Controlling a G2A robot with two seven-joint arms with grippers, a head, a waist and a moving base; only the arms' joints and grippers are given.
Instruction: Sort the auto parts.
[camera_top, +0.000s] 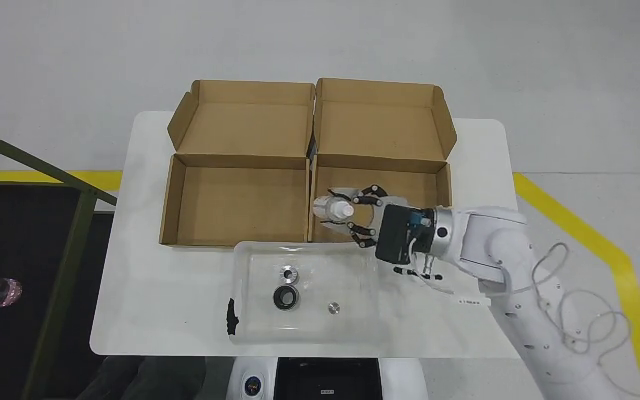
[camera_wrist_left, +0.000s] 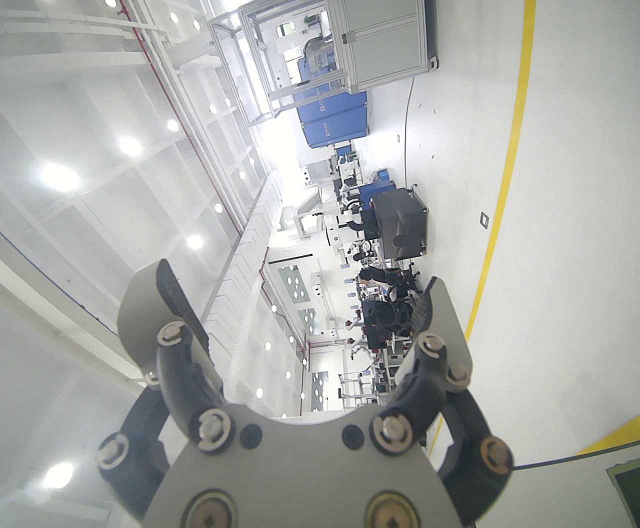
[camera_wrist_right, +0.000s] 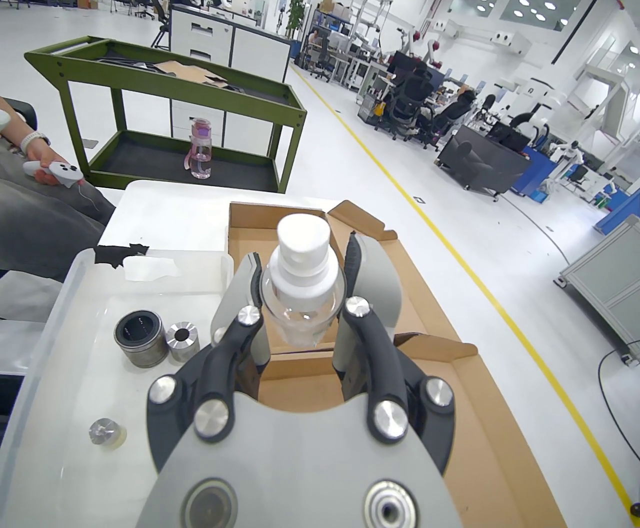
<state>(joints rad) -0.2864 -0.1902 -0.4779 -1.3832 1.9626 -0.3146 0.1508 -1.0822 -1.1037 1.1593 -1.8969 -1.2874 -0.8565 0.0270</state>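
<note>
Right claw (camera_wrist_right: 302, 265) is clenched on a clear spray bottle (camera_wrist_right: 303, 300) with a white pump cap, gripping the body from both sides with the cap pointing up. From the top view, the bottle (camera_top: 335, 208) sits inside the outline of the right cardboard box (camera_top: 415, 195), close to the wall it shares with the left cardboard box (camera_top: 235, 205). I cannot tell whether it touches the box floor. Both boxes stand open, flaps up, side by side on the white counter (camera_top: 150, 290).

Left claw (camera_wrist_left: 299, 280) is released, jaws wide apart with nothing between them, pointing roughly level across the hall.

A clear plastic tray (camera_top: 240, 290) sits just in front of the boxes. It holds three metal parts: a dark-bored sleeve (camera_top: 287, 297), a smaller bushing (camera_top: 290, 272) just beside it, and a small round plug (camera_top: 334, 308) lying apart from the pair.
</note>
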